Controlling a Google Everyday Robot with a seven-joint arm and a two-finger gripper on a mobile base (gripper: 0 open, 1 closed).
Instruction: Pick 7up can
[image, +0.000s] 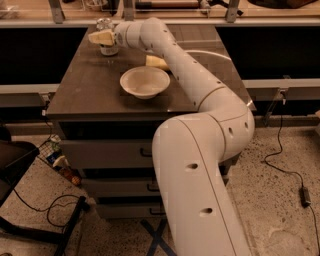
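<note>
The 7up can (106, 48) stands upright near the far left corner of the dark tabletop (90, 90); only its shiny top and lower part show. My gripper (101, 38) reaches across the table to it, and its pale fingers (100, 36) cover the can's middle. A white bowl (145, 82) sits mid-table, nearer to me than the can.
A yellowish object (156, 62) lies behind the bowl, partly under my arm. My white arm (200, 95) spans the right half of the table. Drawers (100, 150) are below the top. A black chair (15, 160) and cables (45, 210) are on the floor at left.
</note>
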